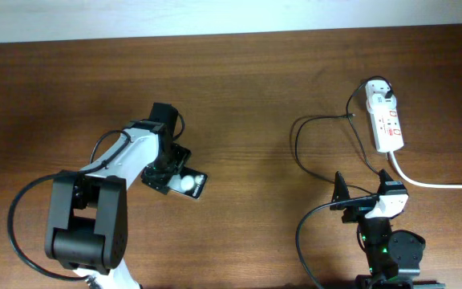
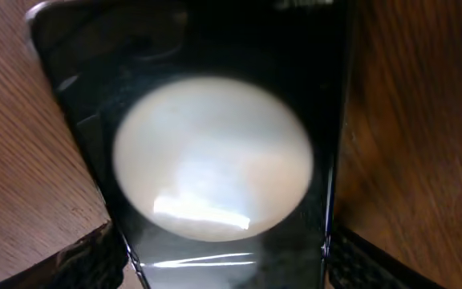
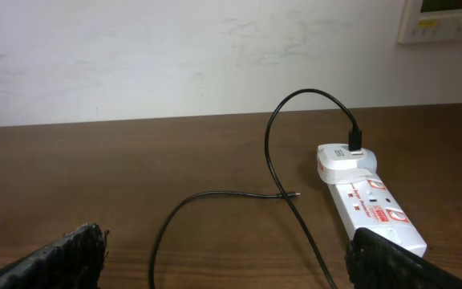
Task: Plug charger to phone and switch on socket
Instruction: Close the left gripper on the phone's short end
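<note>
The left gripper (image 1: 169, 172) clasped the phone (image 1: 193, 185) by its edges. The right gripper (image 3: 223, 261) gaped wide, with the socket (image 3: 371, 205) and plugged-in charger (image 3: 271, 152) at its twelve o'clock.

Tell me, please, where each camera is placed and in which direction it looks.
Overhead: fixed above the table, looking straight down; both arms show, left end effector over the phone, right end effector low right.
Left wrist: on the left arm, looking down between its pads at the phone's face.
Right wrist: on the right arm, looking level across the table to the socket and charger; own pads in the bottom corners.
Shared: overhead and right wrist both show socket and charger.
</note>
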Action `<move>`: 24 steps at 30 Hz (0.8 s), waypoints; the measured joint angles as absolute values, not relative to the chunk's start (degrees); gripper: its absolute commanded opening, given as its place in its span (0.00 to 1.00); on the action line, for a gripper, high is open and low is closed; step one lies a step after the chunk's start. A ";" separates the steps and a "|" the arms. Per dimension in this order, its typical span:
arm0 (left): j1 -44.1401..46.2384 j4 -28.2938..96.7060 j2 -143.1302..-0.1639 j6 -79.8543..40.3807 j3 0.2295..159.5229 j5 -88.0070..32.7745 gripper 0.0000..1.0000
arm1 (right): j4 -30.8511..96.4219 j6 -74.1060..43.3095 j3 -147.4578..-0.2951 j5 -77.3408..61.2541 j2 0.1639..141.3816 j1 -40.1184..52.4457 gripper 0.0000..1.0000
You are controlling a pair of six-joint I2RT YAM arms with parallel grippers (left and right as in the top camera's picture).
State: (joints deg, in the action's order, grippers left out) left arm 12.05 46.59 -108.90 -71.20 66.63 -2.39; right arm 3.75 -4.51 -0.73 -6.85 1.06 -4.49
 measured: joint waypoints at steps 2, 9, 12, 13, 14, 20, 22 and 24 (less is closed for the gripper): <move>12.05 46.50 -108.90 -70.96 66.63 -2.33 0.77 | 3.75 -4.49 -0.73 -6.85 1.06 -4.49 0.99; 12.10 46.41 -108.88 -63.51 66.63 -2.33 0.99 | 3.75 -4.45 -0.73 -6.85 1.06 -4.49 0.99; 12.16 46.26 -108.86 -61.49 66.63 -1.48 0.99 | 3.75 -4.51 -0.73 -6.85 1.06 -4.49 0.99; 12.16 46.26 -108.86 -61.43 66.63 -1.45 0.99 | 3.75 -4.51 -0.73 -6.85 1.06 -4.49 0.99; 12.16 46.28 -108.86 -61.28 66.63 -1.45 0.99 | 3.75 -4.49 -0.73 -6.85 1.06 -4.49 0.99; 12.16 46.41 -108.86 -60.60 66.63 -0.67 0.73 | 3.75 -4.51 -0.73 -6.85 1.06 -4.49 0.99; 12.16 46.39 -108.86 -60.64 66.63 -0.84 0.71 | 3.75 -4.56 -0.73 -6.85 1.06 -4.49 0.99; 12.16 46.41 -108.86 -60.64 66.63 -1.06 0.70 | 3.75 -4.49 -0.73 -6.85 1.06 -4.49 0.99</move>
